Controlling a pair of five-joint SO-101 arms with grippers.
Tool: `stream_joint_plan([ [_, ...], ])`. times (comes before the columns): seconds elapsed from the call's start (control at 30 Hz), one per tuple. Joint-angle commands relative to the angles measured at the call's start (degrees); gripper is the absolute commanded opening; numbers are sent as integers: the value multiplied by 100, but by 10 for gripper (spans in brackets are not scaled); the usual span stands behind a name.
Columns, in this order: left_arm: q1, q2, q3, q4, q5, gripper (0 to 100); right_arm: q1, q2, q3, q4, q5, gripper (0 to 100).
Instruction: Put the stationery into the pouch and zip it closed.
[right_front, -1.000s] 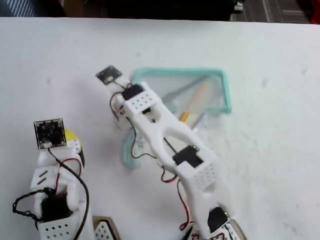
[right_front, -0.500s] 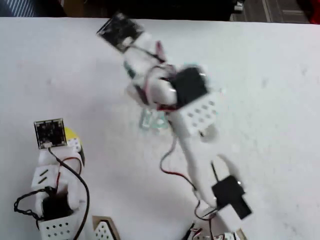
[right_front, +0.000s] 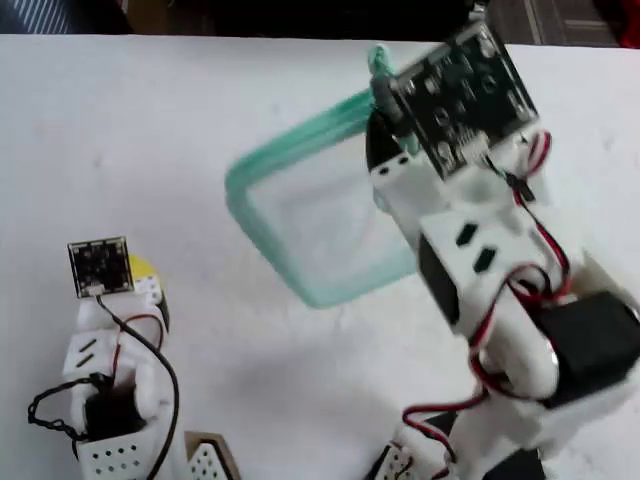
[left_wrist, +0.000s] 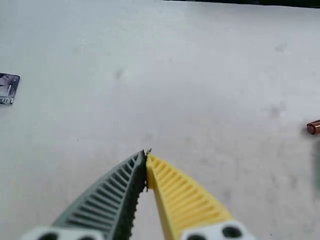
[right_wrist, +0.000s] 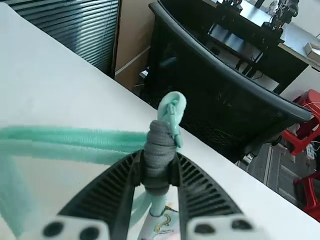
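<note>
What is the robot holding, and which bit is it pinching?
The right pincer holds the pouch by the grey tab at its corner. The left pincer holds nothing.

The pouch (right_front: 310, 215) is smeared with blur, so I cannot tell what lies inside, and its right end is hidden behind the right arm (right_front: 490, 270). The left arm (right_front: 105, 370) is cut off at the near edge. In the left wrist view a copper-coloured tip (left_wrist: 314, 128) and a small card (left_wrist: 8, 88) are cut by the frame, too little showing to name.
</note>
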Motion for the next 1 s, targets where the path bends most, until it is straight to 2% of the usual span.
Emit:
stream_joint_plan([
  [0.0, -22, -48, -53, -158, -26, 24, 84, -356, 114, 119, 62, 16],
  [0.6, -22, -48, -53, -158, -26, 24, 84, -699, 1662, 127, 70, 16],
  [0.77, 4, -48, -378, 290, 26, 24, 66, -1218, 2374, 119, 79, 16],
  [0.97, 576, -48, -844, 642, -9, 24, -637, -1481, 3587, 75, 79, 16],
])
